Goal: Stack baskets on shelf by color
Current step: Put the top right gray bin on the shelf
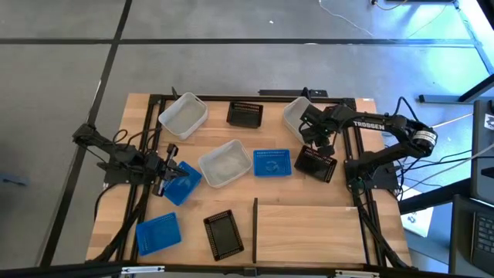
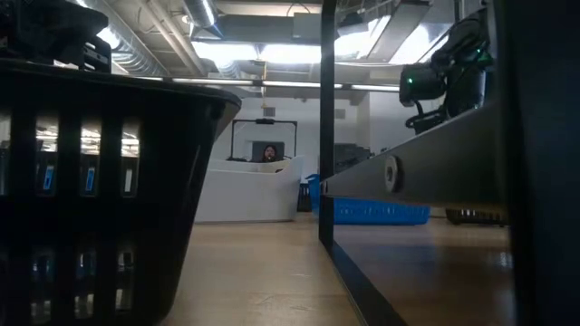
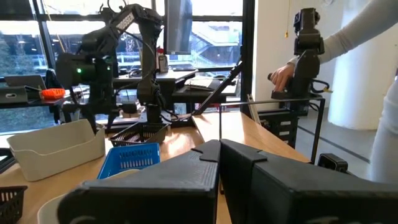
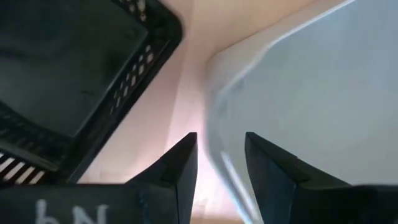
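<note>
Surface (image 1: 116, 201): wooden, black-framed. Shelf (image 1: 309, 232): pale panel at near right, bare, black bar on its left edge.

Baskets scattered, none on shelf. White: far left (image 1: 184, 114), centre (image 1: 225, 163), far right (image 1: 297, 117). Blue: centre (image 1: 272, 163), left (image 1: 182, 183), near left (image 1: 158, 232). Black: far centre (image 1: 245, 114), right (image 1: 316, 163), near centre (image 1: 223, 233).

Right hand (image 4: 219, 158): fingers parted, straddling the far-right white basket's rim, not clamped. Left hand (image 1: 168, 174): closed, empty, at the left blue basket.
</note>
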Action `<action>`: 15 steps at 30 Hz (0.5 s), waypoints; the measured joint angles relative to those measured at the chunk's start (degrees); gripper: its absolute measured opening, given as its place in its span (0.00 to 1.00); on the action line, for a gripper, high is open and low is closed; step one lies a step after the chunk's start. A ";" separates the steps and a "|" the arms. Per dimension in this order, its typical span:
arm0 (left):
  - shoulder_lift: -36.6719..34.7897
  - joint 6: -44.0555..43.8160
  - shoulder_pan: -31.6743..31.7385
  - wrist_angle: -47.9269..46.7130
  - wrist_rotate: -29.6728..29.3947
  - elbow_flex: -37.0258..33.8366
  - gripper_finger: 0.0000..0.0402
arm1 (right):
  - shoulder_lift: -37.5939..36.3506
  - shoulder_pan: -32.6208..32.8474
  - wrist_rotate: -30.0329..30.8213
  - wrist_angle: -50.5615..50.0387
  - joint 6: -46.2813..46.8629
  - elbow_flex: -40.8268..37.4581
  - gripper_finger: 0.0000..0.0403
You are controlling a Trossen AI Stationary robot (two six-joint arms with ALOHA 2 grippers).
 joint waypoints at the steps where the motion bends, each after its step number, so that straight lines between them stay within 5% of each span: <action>1: 0.00 0.00 0.00 0.00 0.02 -0.01 0.00 | 0.01 0.00 0.01 0.54 0.00 -0.69 0.33; 6: 0.00 0.00 0.00 -0.02 0.00 0.00 0.00 | -0.01 0.00 0.01 1.84 0.40 -2.16 0.27; 11: 0.01 0.00 0.00 -0.01 0.01 0.00 0.00 | -0.01 0.02 -0.10 2.63 3.34 -1.61 0.04; 15: 0.00 0.00 0.00 -0.02 0.00 0.00 0.00 | -0.01 0.15 3.82 1.89 6.65 -1.43 0.01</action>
